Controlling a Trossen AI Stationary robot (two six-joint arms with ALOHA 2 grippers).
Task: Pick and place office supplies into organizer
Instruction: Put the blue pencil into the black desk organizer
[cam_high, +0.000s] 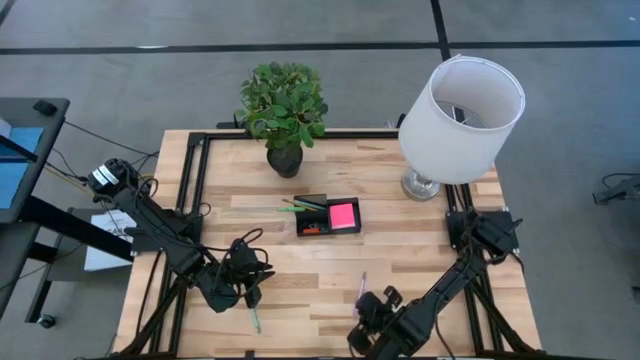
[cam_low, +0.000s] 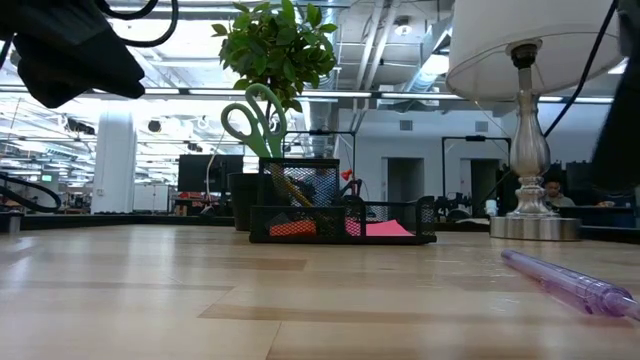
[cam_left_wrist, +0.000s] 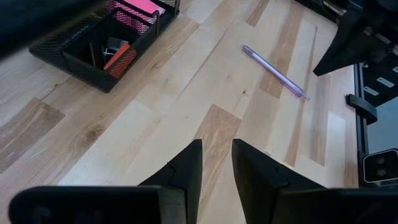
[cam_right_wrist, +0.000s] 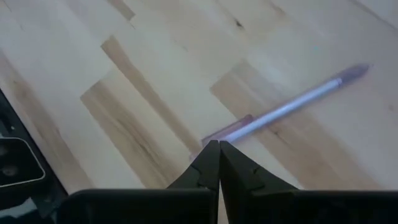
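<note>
The black mesh organizer (cam_high: 326, 228) (cam_low: 340, 222) (cam_left_wrist: 81, 62) stands mid-table. It holds the pink sticky-note pad (cam_high: 343, 214) (cam_left_wrist: 140, 6), green-handled scissors (cam_high: 299, 206) (cam_low: 255, 120) standing upright, and small red and black bits (cam_left_wrist: 115, 55). A purple pen (cam_high: 361, 288) (cam_low: 575, 283) (cam_left_wrist: 273, 71) (cam_right_wrist: 292, 106) lies flat on the table near the front. A thin green pen (cam_high: 254, 318) lies by the near edge. My left gripper (cam_high: 245, 290) (cam_left_wrist: 216, 146) hovers narrowly open over bare wood, beside the green pen. My right gripper (cam_high: 368, 325) (cam_right_wrist: 219, 144) is shut, just short of the purple pen's clip end.
A potted plant (cam_high: 283, 110) (cam_low: 275, 60) stands at the far edge behind the organizer. A white-shaded lamp (cam_high: 460, 115) (cam_low: 530, 150) stands at the far right. Bare wood lies between the organizer and the near edge.
</note>
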